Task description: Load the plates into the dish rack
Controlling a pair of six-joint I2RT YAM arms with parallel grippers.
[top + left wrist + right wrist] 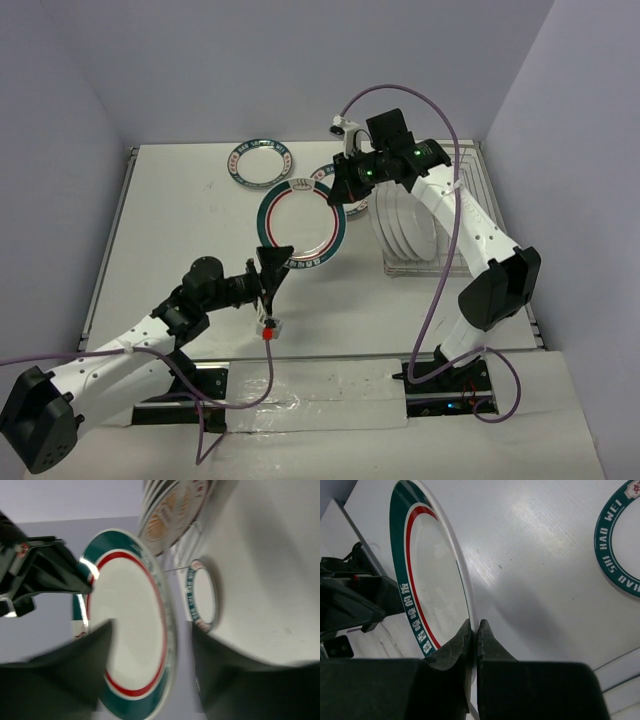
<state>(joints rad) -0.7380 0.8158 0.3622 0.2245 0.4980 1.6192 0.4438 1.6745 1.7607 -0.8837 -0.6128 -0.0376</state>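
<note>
One large round white plate w/ green rim band & red ring is held on edge over the table, betw. both arms. Right tool is clamped tight on its upper rim. Left tool is at the lower rim, fingers apart, not gripping. The silver wire dish rack sits just right of the plate, so the right arm is nearer; likely its carry.
</note>
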